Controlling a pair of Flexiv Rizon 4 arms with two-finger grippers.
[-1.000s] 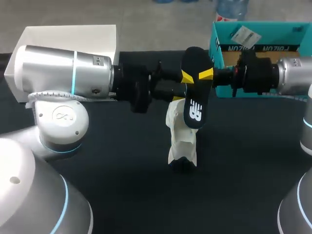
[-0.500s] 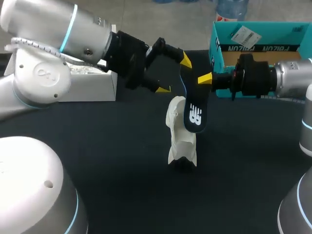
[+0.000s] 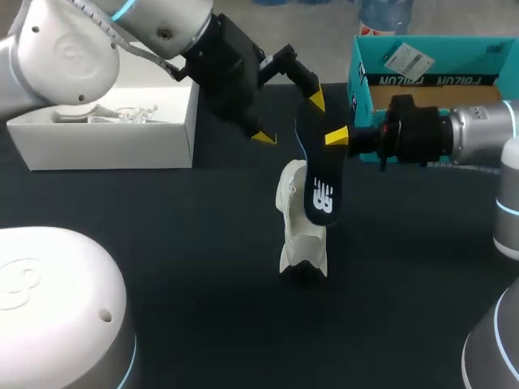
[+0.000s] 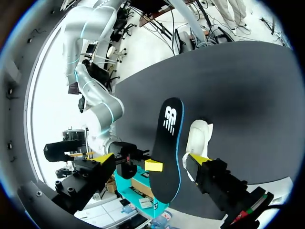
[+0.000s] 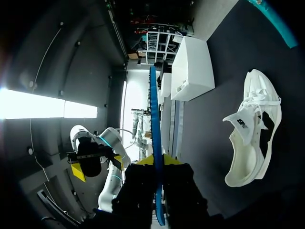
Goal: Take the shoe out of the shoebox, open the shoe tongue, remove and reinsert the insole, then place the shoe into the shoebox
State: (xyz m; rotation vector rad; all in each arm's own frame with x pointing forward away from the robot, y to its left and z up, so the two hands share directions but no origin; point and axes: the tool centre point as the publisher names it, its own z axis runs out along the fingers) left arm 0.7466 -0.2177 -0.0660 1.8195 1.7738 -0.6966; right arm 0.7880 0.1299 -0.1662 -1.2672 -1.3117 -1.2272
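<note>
A black insole (image 3: pixel 321 174) hangs upright over the white shoe (image 3: pixel 300 235), which lies on the black table. My right gripper (image 3: pixel 337 137) is shut on the insole's upper end, coming in from the right. My left gripper (image 3: pixel 289 119) stands open just up and left of the insole, apart from it. In the left wrist view the insole (image 4: pixel 167 148) shows between the open left gripper (image 4: pixel 150 159) and the shoe (image 4: pixel 198 138). In the right wrist view the insole (image 5: pixel 154 129) is edge-on between the right gripper (image 5: pixel 157 161), with the shoe (image 5: pixel 252 138) lying beside it, tongue folded out.
The teal shoebox (image 3: pixel 430 65) stands at the back right, behind my right arm. A white box with small white items sits at the back left. Bare black table (image 3: pixel 203 267) lies in front of and around the shoe.
My left gripper opened, let go of the insole and drew back up and to the left. The right gripper kept hold, and the insole dropped slightly toward the shoe.
</note>
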